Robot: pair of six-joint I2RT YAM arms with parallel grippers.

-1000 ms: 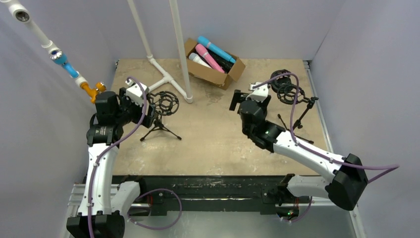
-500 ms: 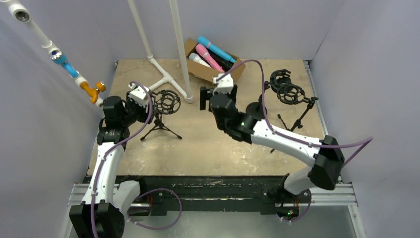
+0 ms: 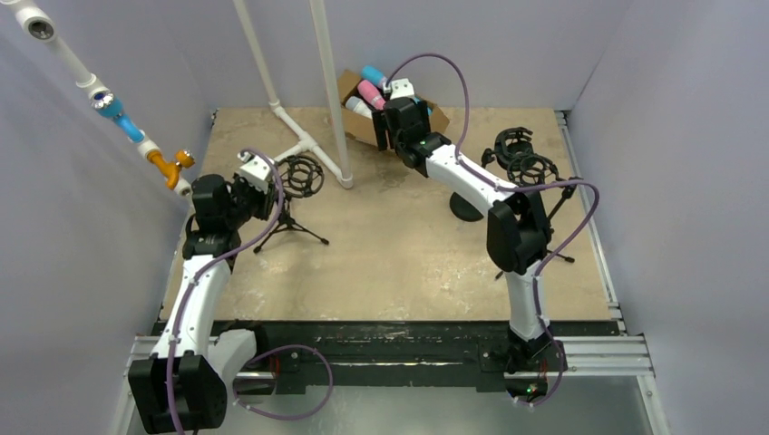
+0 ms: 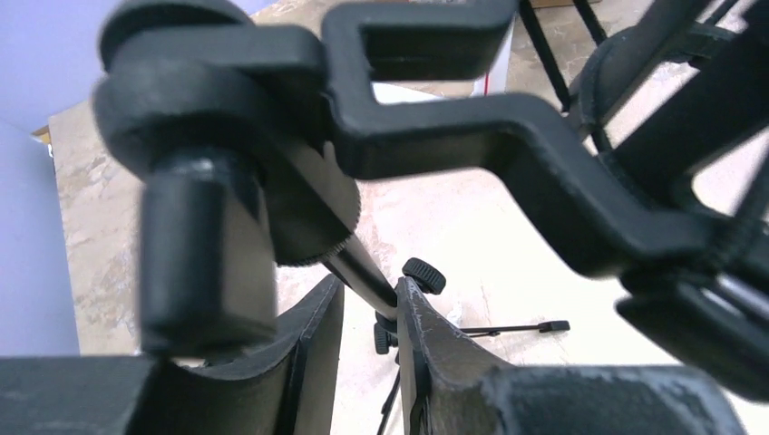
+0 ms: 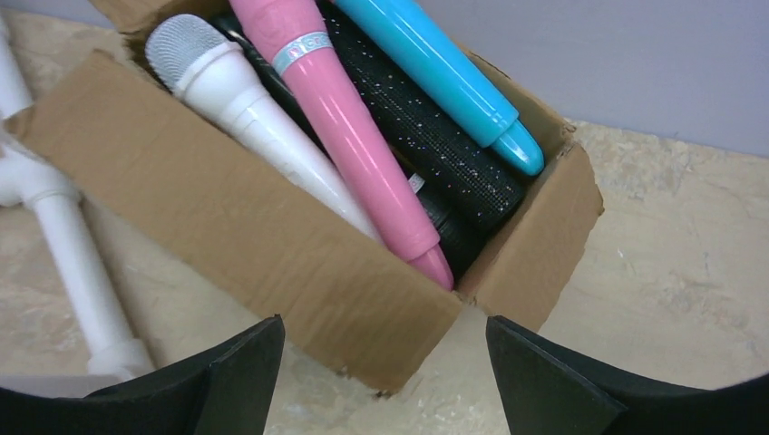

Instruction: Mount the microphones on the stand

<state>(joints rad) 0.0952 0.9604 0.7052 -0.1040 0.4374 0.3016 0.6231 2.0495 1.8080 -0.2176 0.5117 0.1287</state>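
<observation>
Fingers (image 4: 317, 362) of left gripper (image 4: 367, 313) nearly together, pinching thin stem of stand (image 3: 297, 177), well left of cardboard box (image 5: 272, 263). Fingers (image 5: 227, 381) of right gripper (image 5: 383, 335) spread wide, hovering at box's near wall. Inside box, side by side, microphones (image 5: 354, 145): white, pink, black glitter, blue.
</observation>
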